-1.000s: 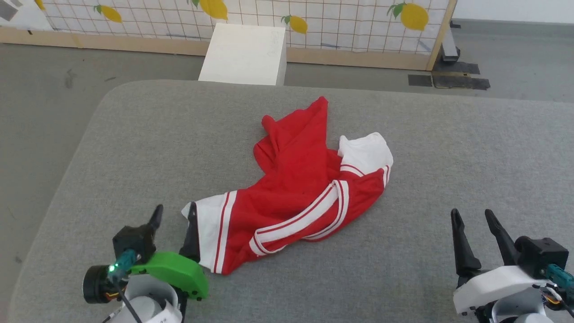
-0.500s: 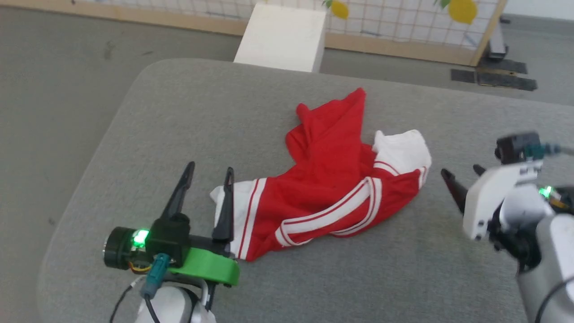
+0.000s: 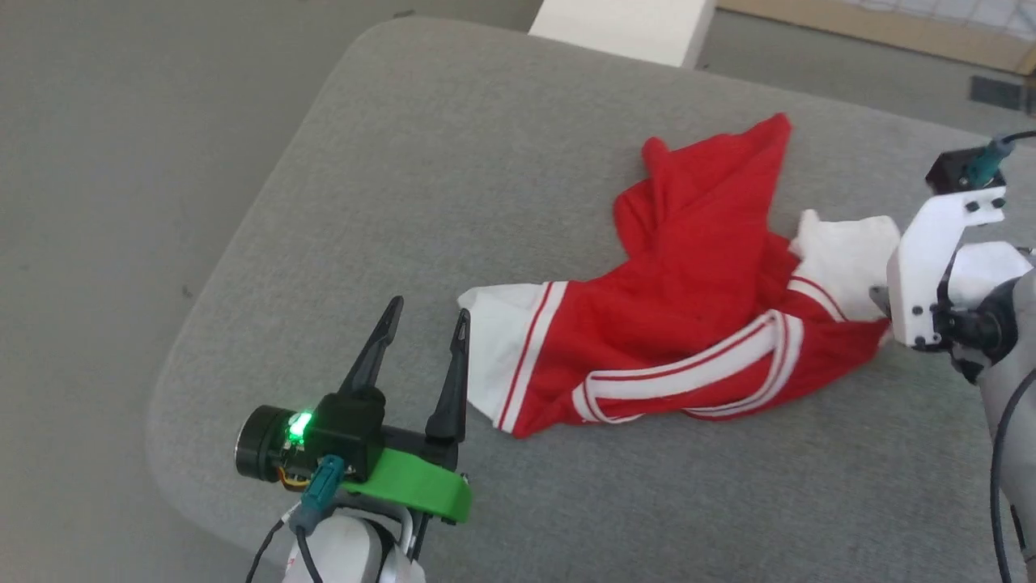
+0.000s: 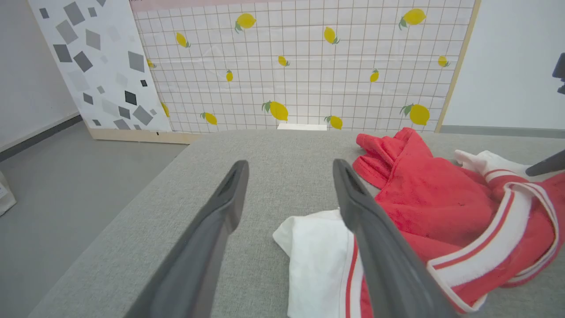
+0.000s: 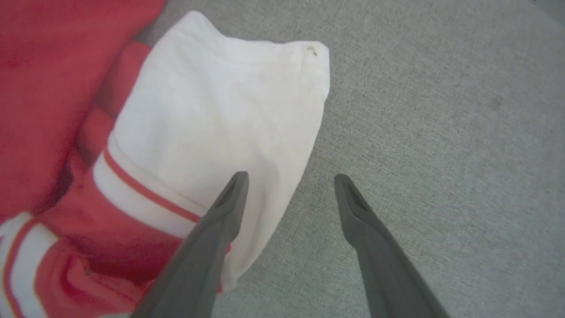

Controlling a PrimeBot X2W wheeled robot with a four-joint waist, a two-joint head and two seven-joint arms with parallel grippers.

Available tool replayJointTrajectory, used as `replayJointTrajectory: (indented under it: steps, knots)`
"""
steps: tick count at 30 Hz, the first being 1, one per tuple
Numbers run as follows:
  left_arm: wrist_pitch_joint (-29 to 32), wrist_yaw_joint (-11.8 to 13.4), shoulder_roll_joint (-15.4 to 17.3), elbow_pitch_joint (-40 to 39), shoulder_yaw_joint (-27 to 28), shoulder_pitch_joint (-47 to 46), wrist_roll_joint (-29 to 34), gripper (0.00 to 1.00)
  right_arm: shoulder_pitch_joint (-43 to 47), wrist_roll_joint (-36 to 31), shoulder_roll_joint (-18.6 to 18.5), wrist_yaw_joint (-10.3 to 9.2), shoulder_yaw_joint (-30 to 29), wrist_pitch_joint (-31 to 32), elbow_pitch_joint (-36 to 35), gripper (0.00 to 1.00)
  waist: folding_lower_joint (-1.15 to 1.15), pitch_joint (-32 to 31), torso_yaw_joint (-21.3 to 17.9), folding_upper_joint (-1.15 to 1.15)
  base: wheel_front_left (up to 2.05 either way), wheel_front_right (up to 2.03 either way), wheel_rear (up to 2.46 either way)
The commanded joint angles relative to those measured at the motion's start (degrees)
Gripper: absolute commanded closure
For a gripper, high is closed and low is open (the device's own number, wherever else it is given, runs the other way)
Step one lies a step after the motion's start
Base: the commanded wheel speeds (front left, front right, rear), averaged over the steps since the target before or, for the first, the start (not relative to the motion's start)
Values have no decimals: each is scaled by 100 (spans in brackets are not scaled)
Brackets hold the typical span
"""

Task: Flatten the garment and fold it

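The garment point(image 3: 696, 283) lies crumpled on the grey table, red with striped trim, its lettering and number hidden in the folds. One white sleeve point(image 3: 502, 348) points toward my left gripper point(image 3: 429, 308). That gripper is open just left of the sleeve, its right finger point(image 4: 375, 238) over the sleeve's edge point(image 4: 318, 251). My right gripper point(image 5: 291, 176) is open above the other white sleeve point(image 5: 220, 119). Its left finger is over the cloth and its right finger over bare table. In the head view the right arm's white wrist housing point(image 3: 931, 259) covers its fingers.
The grey padded table point(image 3: 486, 162) has a rounded corner and left edge close to my left arm, with grey floor point(image 3: 121, 162) beyond. A white box point(image 3: 623, 24) stands past the far edge. A lemon-patterned grid panel point(image 4: 309, 66) closes off the back.
The head camera has tilted and turned, shifting the scene right. My right gripper has moved from the lower right up to the garment's right sleeve. The garment lies as before.
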Motion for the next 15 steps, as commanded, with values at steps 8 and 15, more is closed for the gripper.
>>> replayJointTrajectory:
  steps: [8,15]
  knots:
    - [-27,-117,-149,120,220,-65,143,0,80,-46,113,-9,236,-13,768,91,0,209,254,0,0,0,0]
    - [-27,-165,-168,226,448,24,176,0,241,147,-91,-9,464,-648,719,100,0,-149,-102,0,0,0,0]
